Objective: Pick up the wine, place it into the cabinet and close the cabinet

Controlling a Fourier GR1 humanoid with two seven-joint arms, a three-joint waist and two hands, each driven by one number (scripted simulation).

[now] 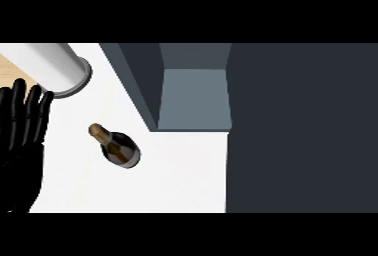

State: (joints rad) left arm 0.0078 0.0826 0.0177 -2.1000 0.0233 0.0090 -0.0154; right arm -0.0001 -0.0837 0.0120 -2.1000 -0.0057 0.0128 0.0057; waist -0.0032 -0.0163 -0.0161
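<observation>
White table (177, 185) fills the near-left and centre of the head view; a strip of light wood tone shows at the far-left edge.

Wine bottle (117, 146) stands on the table, centre-left, seen from steeply above: dark body, gold-brown neck pointing far-left. Nothing is touching it.

Cabinet (193, 95) sits far-centre, just right of the bottle. It is dark grey-blue, with an open compartment showing a lighter grey floor inside. Its left wall runs diagonally from far to near, and that wall's near corner ends just beside the bottle, on its far-right. The wall stands between the bottle and the compartment opening.

A large dark panel (303, 127) covers the whole right side of the view from far to near. It looks like the cabinet's door or side, cannot tell which.

A white cylinder with a grey end collar (57, 70) lies far-left, tilted, and well apart from the bottle.

Left robot hand (22, 125) is at the left edge, black, fingers straight and pointing far, holding nothing. It is left of the bottle with bare table between them, no contact. Its fingertips sit just near of the cylinder's collar.

The right robot hand does not show.
</observation>
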